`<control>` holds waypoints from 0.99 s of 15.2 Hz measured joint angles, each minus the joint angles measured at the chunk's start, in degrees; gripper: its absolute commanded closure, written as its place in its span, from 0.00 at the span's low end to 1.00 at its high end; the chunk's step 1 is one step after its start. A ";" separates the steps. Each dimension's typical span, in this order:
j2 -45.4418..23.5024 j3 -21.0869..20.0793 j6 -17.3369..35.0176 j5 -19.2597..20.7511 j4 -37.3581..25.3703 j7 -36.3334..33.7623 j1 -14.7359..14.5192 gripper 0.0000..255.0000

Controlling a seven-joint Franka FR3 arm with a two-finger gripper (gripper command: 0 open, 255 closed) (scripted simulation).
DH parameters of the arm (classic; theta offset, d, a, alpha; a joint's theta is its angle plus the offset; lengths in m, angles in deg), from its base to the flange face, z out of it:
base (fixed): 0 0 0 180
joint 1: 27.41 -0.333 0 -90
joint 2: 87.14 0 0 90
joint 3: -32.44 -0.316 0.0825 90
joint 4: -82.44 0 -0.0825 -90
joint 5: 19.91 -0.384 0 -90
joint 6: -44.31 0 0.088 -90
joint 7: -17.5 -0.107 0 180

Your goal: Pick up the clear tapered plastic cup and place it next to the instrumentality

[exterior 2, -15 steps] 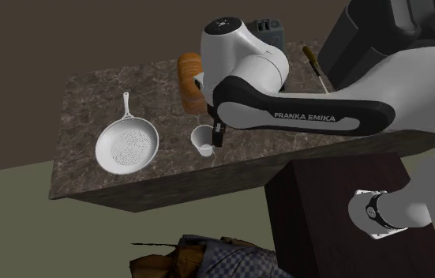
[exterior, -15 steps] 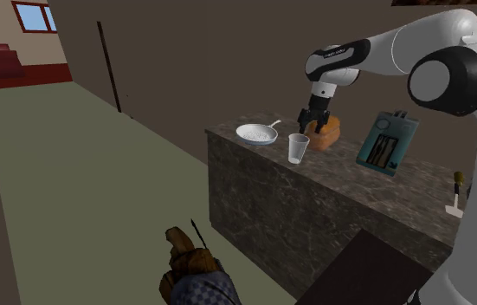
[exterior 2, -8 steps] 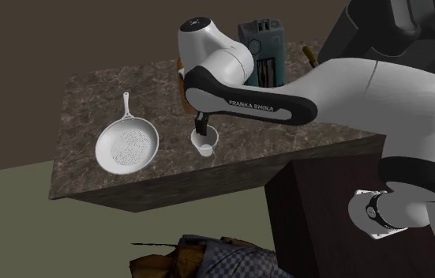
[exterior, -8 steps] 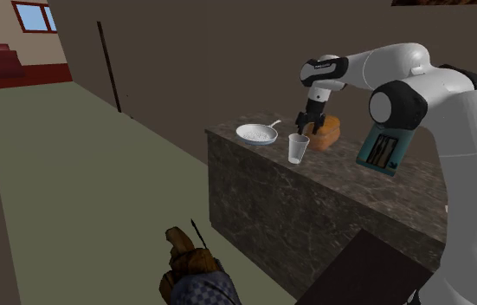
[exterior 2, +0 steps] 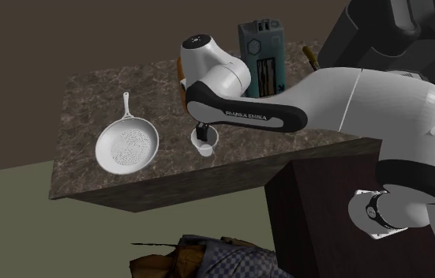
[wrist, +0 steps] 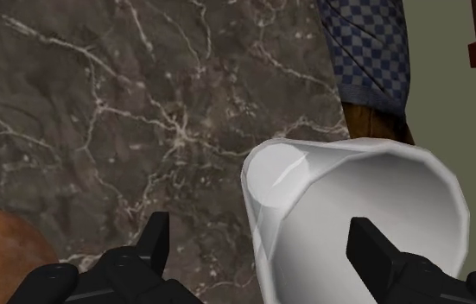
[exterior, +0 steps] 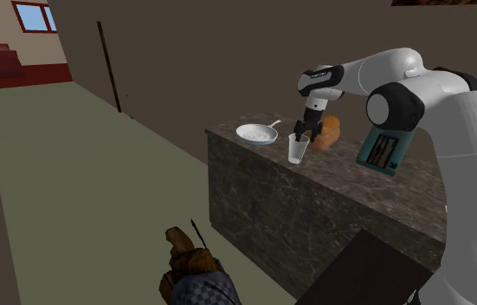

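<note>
In the second exterior view the white arm (exterior 2: 310, 87) leaves most of the clear cup (exterior 2: 207, 148) in view but covers nearly all of the brown loaf (exterior: 329, 132) behind it. In the wrist view the cup's lower rim is cut off, so whether a finger (wrist: 155, 242) touches it is unclear. The cup stands upright near the front edge of the marble counter (exterior 2: 89, 87), between the white pan (exterior 2: 127, 147) and the loaf and well apart from the teal appliance (exterior 2: 261, 51). The arm stretches across the counter with its hand pointing down over the cup. The gripper (exterior: 302, 132) is spread wide, one finger outside the cup's wall and the other over its mouth.
</note>
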 measured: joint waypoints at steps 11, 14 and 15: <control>0.04 0.00 0.38 -0.02 0.34 0.03 -0.07 1.00; 0.05 0.00 0.41 -0.03 0.36 0.04 -0.07 1.00; 0.06 0.00 0.41 -0.03 0.37 0.03 -0.07 1.00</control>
